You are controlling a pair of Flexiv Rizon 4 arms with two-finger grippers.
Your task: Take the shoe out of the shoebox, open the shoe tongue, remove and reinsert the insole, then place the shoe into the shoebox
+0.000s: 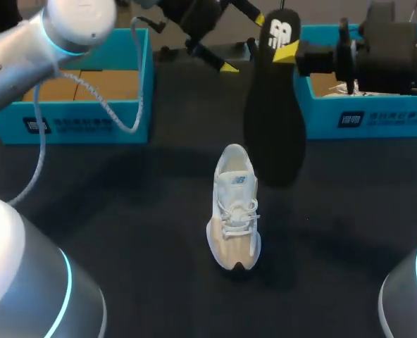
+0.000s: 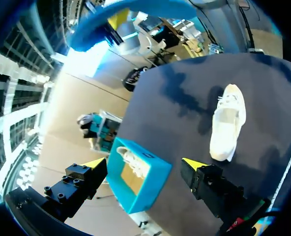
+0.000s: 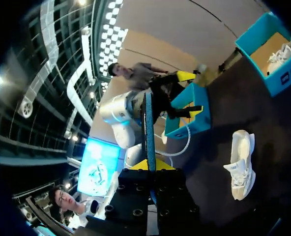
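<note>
Your right fingers [image 1: 287,51] pinch the insole [image 1: 274,120], visible only edge-on from that wrist (its toe hangs at 2 o'clock from the shoe [image 1: 234,208]); left fingers [image 2: 193,163] stand apart, empty.

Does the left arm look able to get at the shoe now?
Probably yes. The left gripper is open and empty, and the shoe stands alone on the table. The insole in the right gripper hangs beside the way, not across it.

Dim table, soft shadows, wrist views warped.
</note>
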